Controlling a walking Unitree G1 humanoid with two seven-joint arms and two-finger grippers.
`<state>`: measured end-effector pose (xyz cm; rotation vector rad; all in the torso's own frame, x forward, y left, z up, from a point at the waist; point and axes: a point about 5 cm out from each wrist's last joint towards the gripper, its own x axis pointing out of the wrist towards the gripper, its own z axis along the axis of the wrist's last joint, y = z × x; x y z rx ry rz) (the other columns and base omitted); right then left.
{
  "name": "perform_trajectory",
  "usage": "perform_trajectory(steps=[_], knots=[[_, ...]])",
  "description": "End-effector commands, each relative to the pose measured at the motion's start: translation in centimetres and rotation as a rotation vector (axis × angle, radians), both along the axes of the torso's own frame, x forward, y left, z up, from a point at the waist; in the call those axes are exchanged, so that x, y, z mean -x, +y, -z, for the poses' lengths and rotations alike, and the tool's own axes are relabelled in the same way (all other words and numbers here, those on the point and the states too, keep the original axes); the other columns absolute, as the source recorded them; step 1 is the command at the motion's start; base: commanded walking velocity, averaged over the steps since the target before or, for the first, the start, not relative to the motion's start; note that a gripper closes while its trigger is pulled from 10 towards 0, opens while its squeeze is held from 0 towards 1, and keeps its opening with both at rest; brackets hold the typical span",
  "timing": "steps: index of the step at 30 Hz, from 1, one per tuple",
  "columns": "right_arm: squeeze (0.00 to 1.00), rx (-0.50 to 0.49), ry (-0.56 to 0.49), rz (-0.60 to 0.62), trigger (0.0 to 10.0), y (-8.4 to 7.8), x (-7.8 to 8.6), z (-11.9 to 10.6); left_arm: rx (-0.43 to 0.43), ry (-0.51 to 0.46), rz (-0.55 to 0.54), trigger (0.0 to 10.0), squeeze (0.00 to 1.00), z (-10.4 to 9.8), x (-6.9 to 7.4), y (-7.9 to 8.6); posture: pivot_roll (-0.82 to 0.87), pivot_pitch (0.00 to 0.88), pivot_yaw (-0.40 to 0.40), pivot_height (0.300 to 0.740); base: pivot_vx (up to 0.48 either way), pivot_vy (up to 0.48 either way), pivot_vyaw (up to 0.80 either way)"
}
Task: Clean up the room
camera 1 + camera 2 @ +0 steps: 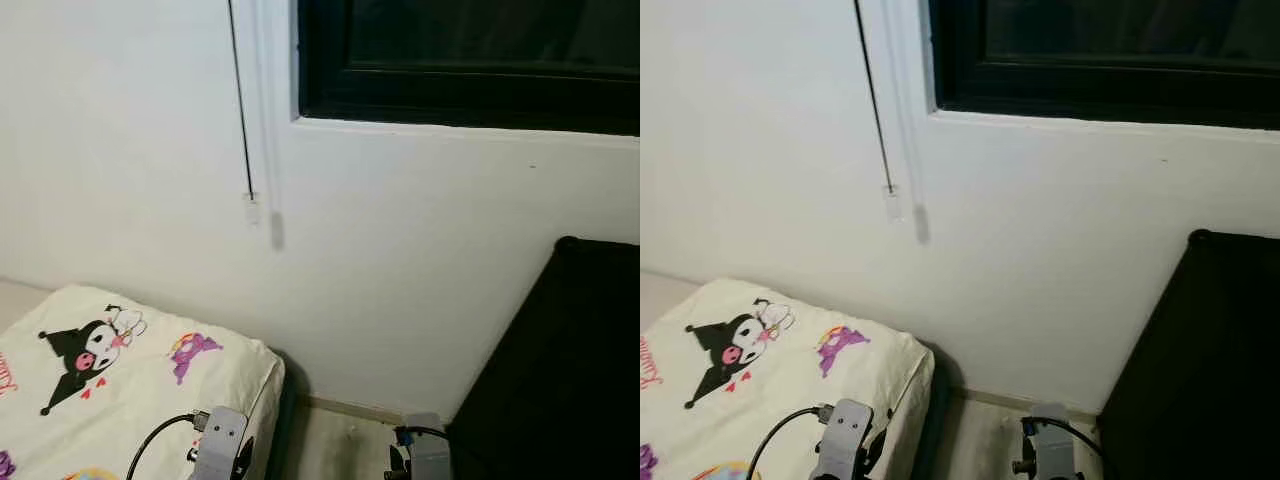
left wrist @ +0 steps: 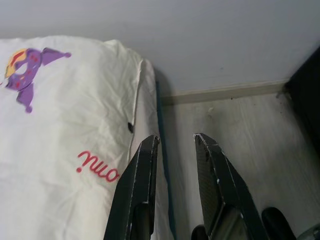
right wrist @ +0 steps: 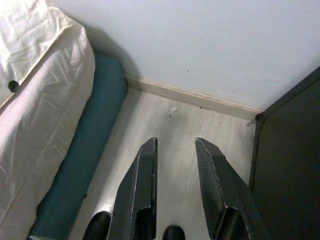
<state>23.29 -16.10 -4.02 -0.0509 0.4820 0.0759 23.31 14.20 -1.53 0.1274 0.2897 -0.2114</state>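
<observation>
Lying at the robot's left, a bed (image 1: 130, 390) wears a cream cover printed with cartoon characters (image 1: 95, 350) over a teal mattress (image 3: 82, 165); its near end is cut off. The left gripper (image 2: 176, 142) hangs over its edge, the right gripper (image 3: 175, 145) over pale floor (image 3: 175, 125) beside a black cabinet (image 1: 570, 380), both jaws apart, empty.

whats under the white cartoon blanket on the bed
A teal mattress shows below the edge of the white blanket, along the side facing the floor strip. Its top is covered by the blanket, so anything else beneath cannot be seen.
</observation>
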Motion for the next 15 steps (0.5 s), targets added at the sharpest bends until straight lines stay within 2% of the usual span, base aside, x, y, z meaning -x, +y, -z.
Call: perform_trajectory(steps=[1, 4, 15], knots=[[0.00, -0.009, 0.021, 0.017, 10.0, -0.11, 0.57, 0.43, -0.010, 0.017, 0.015, 10.0, 0.00, 0.35, 0.42, -0.07, 0.02, 0.109, -0.031, 0.740, 0.000, 0.000, 0.00], [0.00, -0.008, 0.023, 0.021, 10.0, -0.22, 0.63, 0.46, -0.016, 0.014, 0.023, 10.0, 0.00, 0.33, 0.42, -0.15, 0.02, 0.107, -0.031, 0.740, 0.000, -0.341, 0.00], [0.00, -0.008, 0.026, 0.022, 10.0, -0.23, 0.68, 0.50, -0.021, 0.017, 0.017, 10.0, 0.00, 0.35, 0.41, -0.12, 0.02, 0.108, -0.032, 0.740, 0.000, -0.480, 0.00]])
